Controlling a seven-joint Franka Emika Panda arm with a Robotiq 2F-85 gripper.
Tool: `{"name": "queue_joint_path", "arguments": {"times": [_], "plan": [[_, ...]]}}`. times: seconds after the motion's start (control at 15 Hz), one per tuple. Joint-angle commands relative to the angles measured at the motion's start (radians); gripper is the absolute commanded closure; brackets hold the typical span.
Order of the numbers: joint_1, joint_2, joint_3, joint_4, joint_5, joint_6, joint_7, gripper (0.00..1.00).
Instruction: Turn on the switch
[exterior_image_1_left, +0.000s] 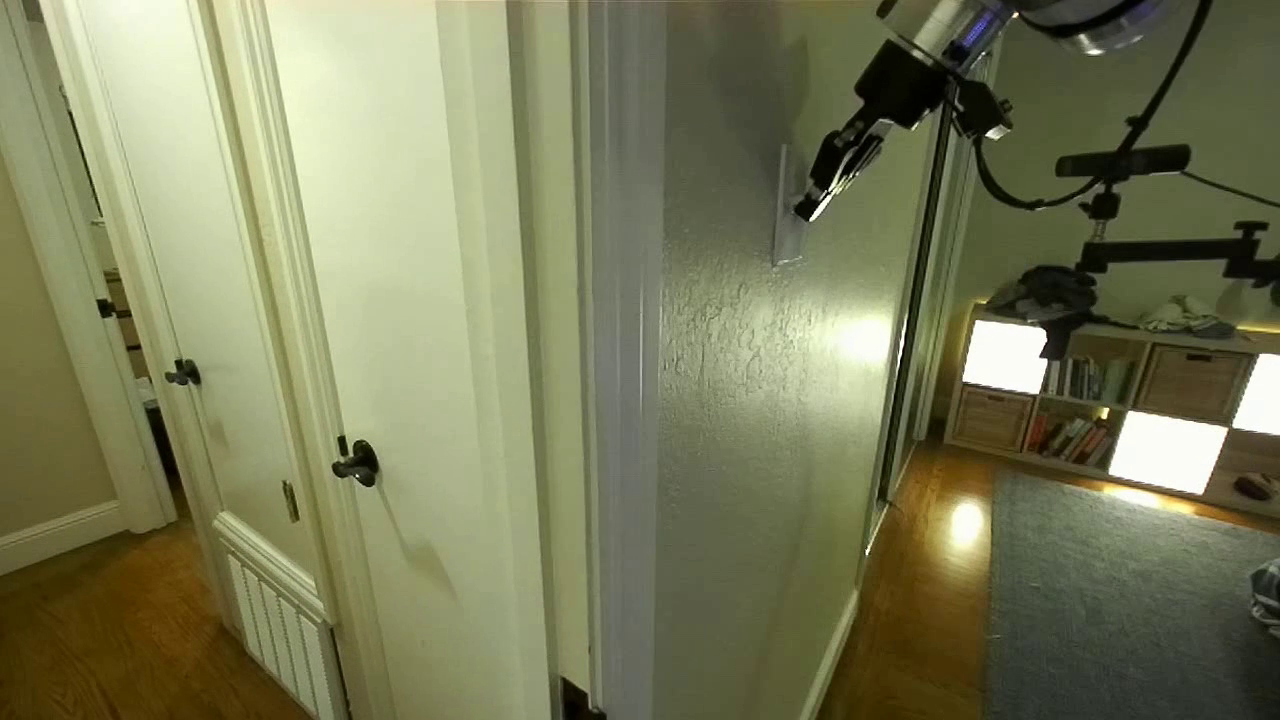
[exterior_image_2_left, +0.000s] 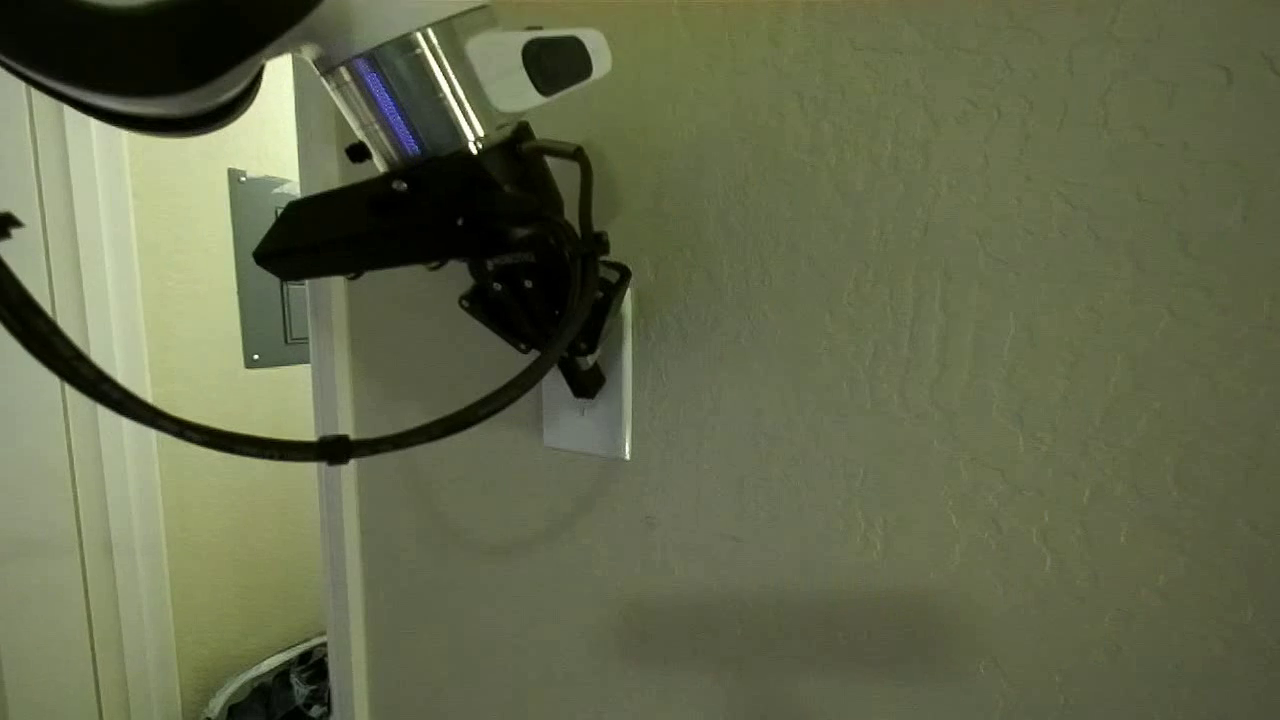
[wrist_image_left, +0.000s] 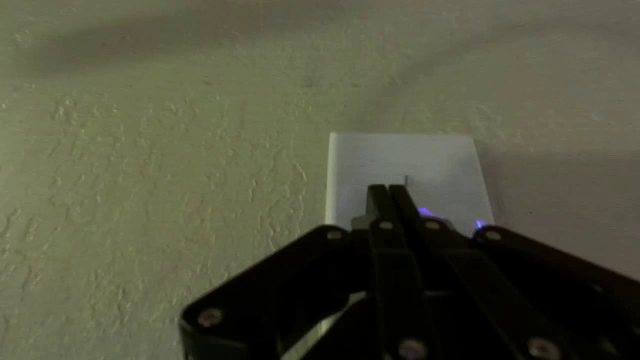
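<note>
Black two-fingered gripper: jaws pressed together, nothing pinched, presumably to make one stiff prodder. Pale off-white rectangular switch plate, right of centre in wrist view, lies behind the tips on textured grey-green wall. Contact: cannot tell.

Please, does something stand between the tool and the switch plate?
Nothing visible does. In the wrist view, the shut tool ends right in front of the switch plate; whether they touch, I cannot tell. In an exterior view, the black cable crosses on the camera's side, not between the two.
</note>
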Motion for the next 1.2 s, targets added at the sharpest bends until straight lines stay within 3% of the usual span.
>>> {"name": "queue_joint_path", "arguments": {"times": [0.0,0.4,0.8,1.13], "plan": [[-0.004,-0.067,0.000,-0.025,-0.065,0.029,0.075,0.95],[0.002,-0.094,0.000,-0.063,-0.105,-0.069,0.117,0.95],[0.004,-0.112,0.003,-0.125,-0.132,-0.255,0.122,0.95],[0.005,-0.107,0.009,-0.116,-0.217,-0.427,0.179,0.94]]}}
